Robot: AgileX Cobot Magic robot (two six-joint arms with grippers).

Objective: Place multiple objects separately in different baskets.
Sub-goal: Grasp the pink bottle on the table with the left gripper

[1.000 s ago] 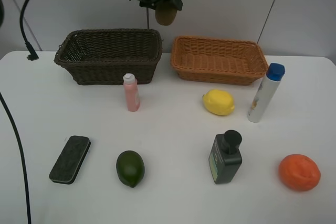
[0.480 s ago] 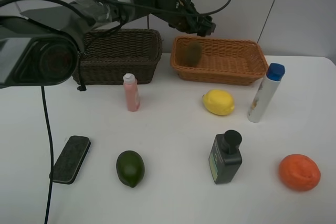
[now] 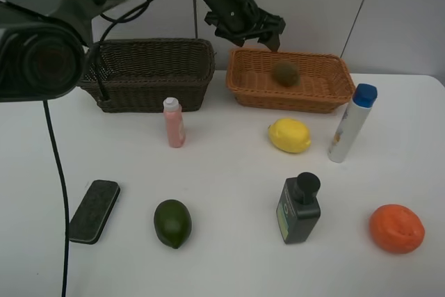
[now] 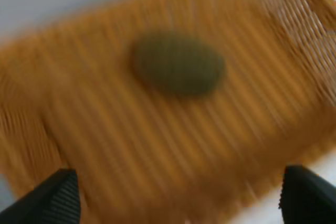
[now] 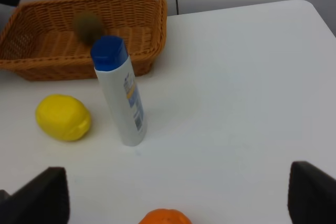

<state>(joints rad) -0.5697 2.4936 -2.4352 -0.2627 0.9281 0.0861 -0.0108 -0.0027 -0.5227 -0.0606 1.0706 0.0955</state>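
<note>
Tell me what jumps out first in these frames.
The left gripper hangs open over the orange-tan basket, and a brown kiwi lies inside it. The dark brown basket sits beside it on the left. On the white table in front, the orange at the front right and the yellow lemon just before the tan basket stand out.

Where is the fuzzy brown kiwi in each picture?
Exterior high: the kiwi lies inside the tan basket, the one beside the dark basket.
Left wrist: the kiwi is blurred, near the middle, on the tan basket floor.
Right wrist: the kiwi is blurred, in the tan basket behind the tube.
Shared landmark: the tan basket.
</note>
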